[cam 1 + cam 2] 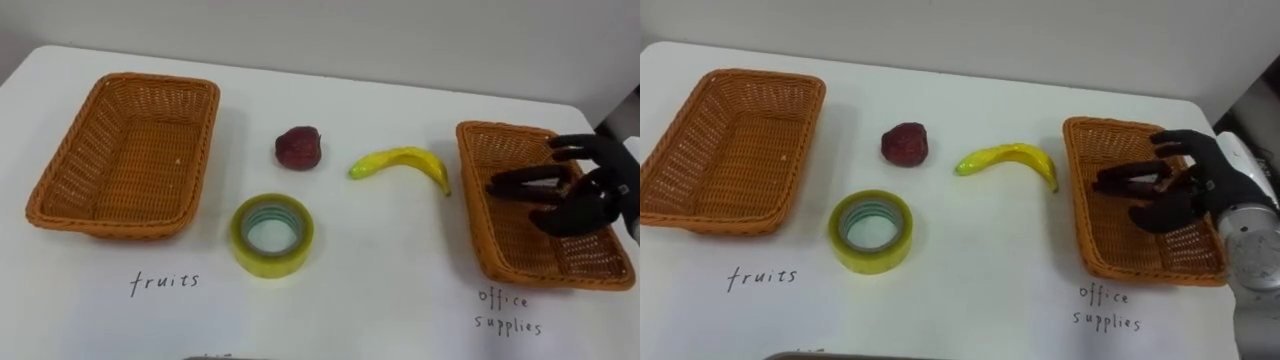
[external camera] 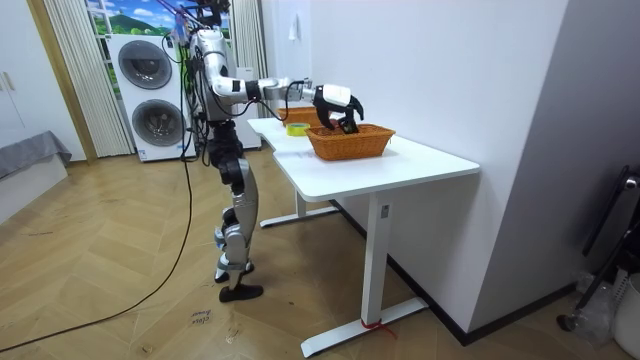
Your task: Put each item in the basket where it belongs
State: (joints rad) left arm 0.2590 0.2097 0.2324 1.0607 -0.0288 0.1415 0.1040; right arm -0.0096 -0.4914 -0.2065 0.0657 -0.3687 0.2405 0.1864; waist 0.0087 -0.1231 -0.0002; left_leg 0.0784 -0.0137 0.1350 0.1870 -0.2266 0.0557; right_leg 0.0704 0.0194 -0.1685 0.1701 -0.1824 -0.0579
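Left eye view, right hand (image 1: 588, 192) over right basket (image 1: 474, 215), grip unclear, banana (image 1: 405, 162), red fruit (image 1: 298, 148), tape roll (image 1: 272, 235) alongside

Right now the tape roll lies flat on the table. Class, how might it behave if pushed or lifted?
Lying on its broad face, the tape roll would probably slide across the table rather than roll. Its thick ring looks stiff, so it should keep its shape when gripped. The open centre likely offers an easy hold.

Black right hand (image 1: 1205, 185), silver-grey forearm (image 1: 1252, 245)
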